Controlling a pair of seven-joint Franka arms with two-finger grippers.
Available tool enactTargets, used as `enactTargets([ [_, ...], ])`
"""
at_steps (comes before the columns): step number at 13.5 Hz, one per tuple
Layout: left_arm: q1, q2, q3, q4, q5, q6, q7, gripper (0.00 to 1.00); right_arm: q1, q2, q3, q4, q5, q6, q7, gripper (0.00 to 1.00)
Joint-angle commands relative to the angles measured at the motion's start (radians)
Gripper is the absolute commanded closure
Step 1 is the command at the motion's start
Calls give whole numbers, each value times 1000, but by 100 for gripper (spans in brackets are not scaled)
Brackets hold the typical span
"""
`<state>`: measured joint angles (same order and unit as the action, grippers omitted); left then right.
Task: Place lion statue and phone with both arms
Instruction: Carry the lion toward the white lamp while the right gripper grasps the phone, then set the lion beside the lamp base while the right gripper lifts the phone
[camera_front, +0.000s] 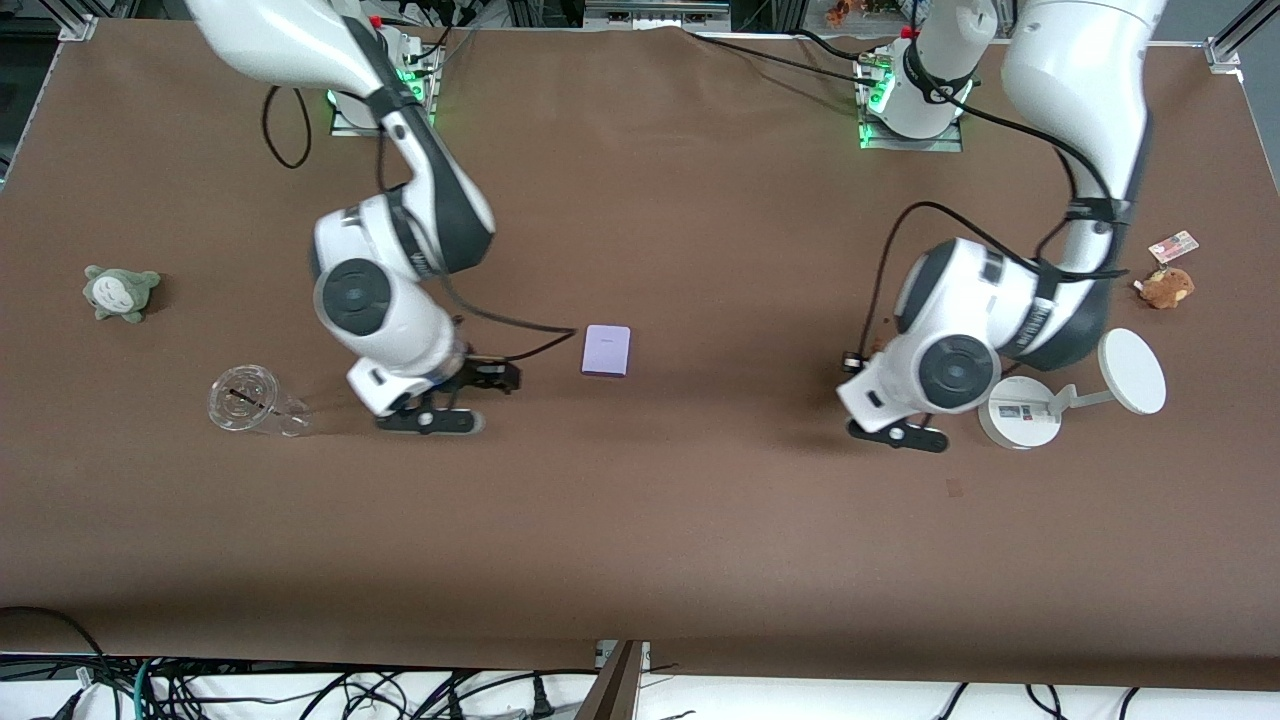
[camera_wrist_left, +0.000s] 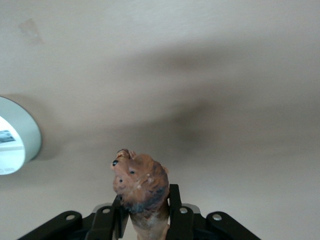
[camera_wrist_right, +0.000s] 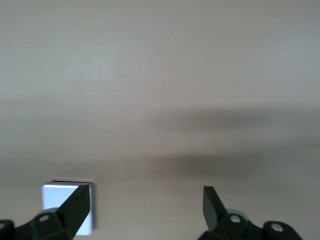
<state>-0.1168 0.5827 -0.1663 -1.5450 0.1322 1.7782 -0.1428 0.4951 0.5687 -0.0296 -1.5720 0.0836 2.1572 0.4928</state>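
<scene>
Left gripper clamped on lion statue, fingers pinching it on both sides, mane end sticking out past the tips. Held well above bare table, just beside white round-based stand at left arm's end. In front view statue hidden under left wrist; gripper body visible at.

Right gripper spread wide, nothing between fingers. Hangs well above table near clear glass cup, seen in front view at.

Phone flat on table, mid-table, between the two arms, closer to right gripper, not touched. Corner of it visible in right wrist view past one finger.

Grey-green plush at right arm's end, farther from front camera than cup. Brown plush with tag at left arm's end, farther from camera than stand.
</scene>
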Motion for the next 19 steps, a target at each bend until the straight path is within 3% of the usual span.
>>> enactTargets([
  [1, 78, -69, -18, -142, 64, 126, 43, 89, 75, 52, -10, 23, 18, 45, 104, 0],
  [8, 190, -47, -21, -342, 144, 495, 101, 86, 209, 152, -10, 23, 58, 139, 203, 0],
  [9, 192, -43, -21, -348, 144, 506, 101, 81, 218, 167, -9, 23, 58, 153, 207, 0],
  [10, 192, -44, -21, -349, 144, 506, 101, 67, 220, 177, -10, 23, 56, 162, 207, 0],
  [11, 192, -44, -22, -349, 144, 504, 103, 33, 226, 183, -10, 23, 54, 167, 207, 0],
  [13, 192, -44, -22, -348, 144, 500, 103, 0, 229, 194, -10, 23, 50, 171, 201, 0],
  [19, 177, -150, -42, -313, 142, 365, 98, 0, 250, 218, -10, 23, 48, 201, 205, 0],
])
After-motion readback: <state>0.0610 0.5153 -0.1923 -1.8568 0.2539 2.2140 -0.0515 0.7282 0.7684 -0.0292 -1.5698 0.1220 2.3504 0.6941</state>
